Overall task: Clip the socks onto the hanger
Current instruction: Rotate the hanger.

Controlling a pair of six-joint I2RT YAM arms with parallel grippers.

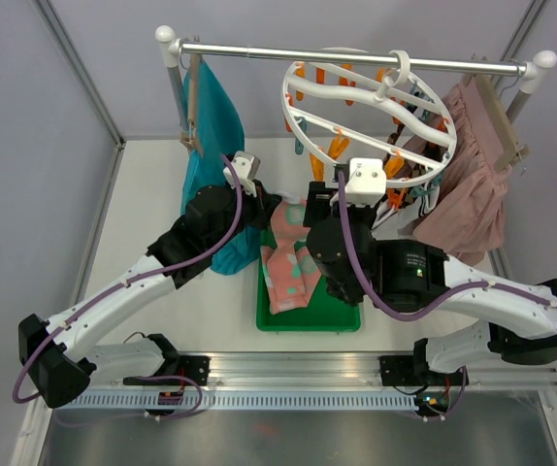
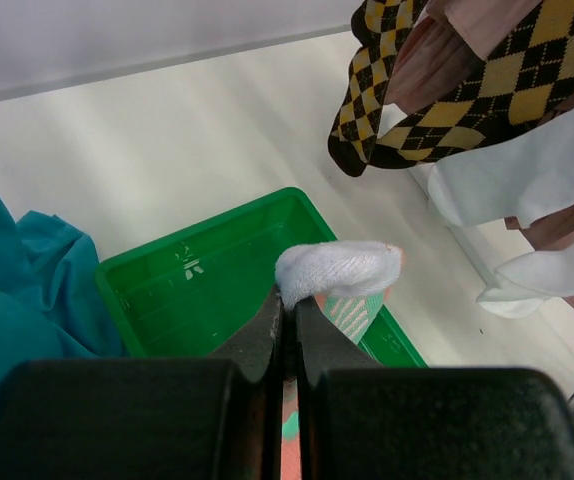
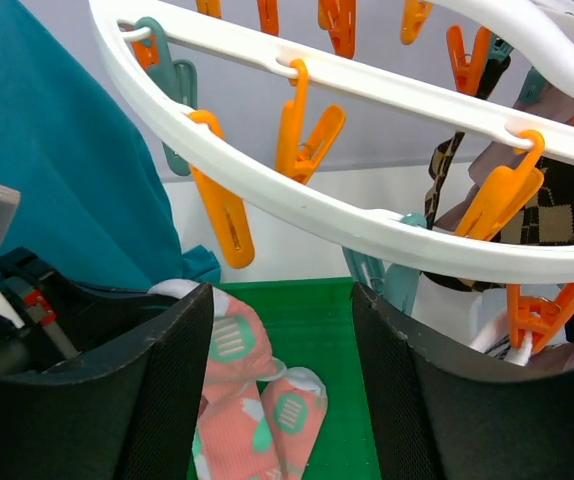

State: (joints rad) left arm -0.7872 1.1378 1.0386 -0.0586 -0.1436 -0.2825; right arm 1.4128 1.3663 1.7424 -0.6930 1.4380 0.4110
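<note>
My left gripper (image 2: 289,300) is shut on a pink sock with mint patches and a white toe (image 2: 339,270), held above the green tray (image 2: 197,290). In the top view it (image 1: 267,199) is at the tray's far left corner. More pink socks (image 1: 288,267) lie in the tray and also show in the right wrist view (image 3: 257,420). My right gripper (image 3: 282,295) is open and empty, just under the near rim of the white round hanger (image 3: 367,225), next to an orange clip (image 3: 222,215). Argyle socks (image 2: 487,90) and white socks (image 2: 527,180) hang from the hanger (image 1: 298,97).
The hanger hangs from a metal rail (image 1: 288,53) at the back. A teal garment (image 1: 215,116) hangs at the left, close to my left arm. A dusty-pink skirt (image 1: 473,184) hangs at the right. The tray (image 1: 308,316) sits between the arms.
</note>
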